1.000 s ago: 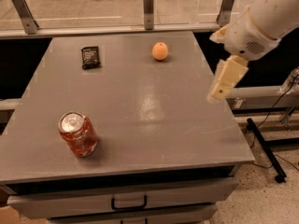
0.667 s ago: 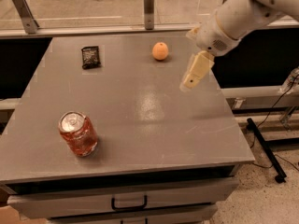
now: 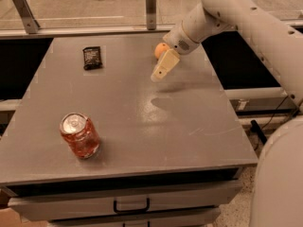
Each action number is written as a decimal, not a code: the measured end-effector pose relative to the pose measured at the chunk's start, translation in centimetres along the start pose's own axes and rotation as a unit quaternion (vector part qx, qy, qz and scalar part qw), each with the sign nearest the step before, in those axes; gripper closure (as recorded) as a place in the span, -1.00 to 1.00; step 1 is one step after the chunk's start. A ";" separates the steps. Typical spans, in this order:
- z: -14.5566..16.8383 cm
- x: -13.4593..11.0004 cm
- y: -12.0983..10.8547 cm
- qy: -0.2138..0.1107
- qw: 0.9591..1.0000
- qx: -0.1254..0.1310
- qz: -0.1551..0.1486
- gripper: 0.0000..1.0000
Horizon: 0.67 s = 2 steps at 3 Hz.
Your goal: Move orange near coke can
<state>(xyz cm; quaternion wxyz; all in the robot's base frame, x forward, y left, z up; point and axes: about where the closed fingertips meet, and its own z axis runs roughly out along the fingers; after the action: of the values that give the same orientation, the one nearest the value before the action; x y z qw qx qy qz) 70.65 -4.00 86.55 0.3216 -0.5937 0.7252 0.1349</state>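
On the near left part of the flat grey tabletop (image 3: 142,126) stands the red-orange shiny drink can with a silver top and pull tab (image 3: 79,135), upright and well apart from everything else. It marks where the fruit should end up, so it likely needs no handling. Farther back on the left lies a small flat black packet (image 3: 92,57), which has no part in the task.

Right of the table's middle, near the far edge, sits the small round pale-orange fruit (image 3: 159,49), on the opposite side of the table from the can. Only its left part shows, because the robot's cream-coloured gripper (image 3: 163,66) hangs just in front of it and slightly to its right, angled down toward the tabletop. That looks like an approach for a grasp. The gripper is open, but whether it touches the orange cannot be told. The thick white arm (image 3: 246,18) reaches in from the upper right and casts a faint shadow on the grey surface below the gripper.

Compared with a moment ago, the gripper has swung left. It was right of the orange and clearly apart from it, and now it overlaps the fruit. The can, packet and orange lie where they were.
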 end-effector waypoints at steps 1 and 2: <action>2.3 -0.5 -2.9 -0.014 0.999 0.011 0.034 -1.00; 2.8 0.4 -5.9 -0.016 0.997 0.032 0.064 -1.00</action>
<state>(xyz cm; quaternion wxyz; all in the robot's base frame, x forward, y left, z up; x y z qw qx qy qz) 77.07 -4.20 85.28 0.3424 -0.5337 0.7603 0.1415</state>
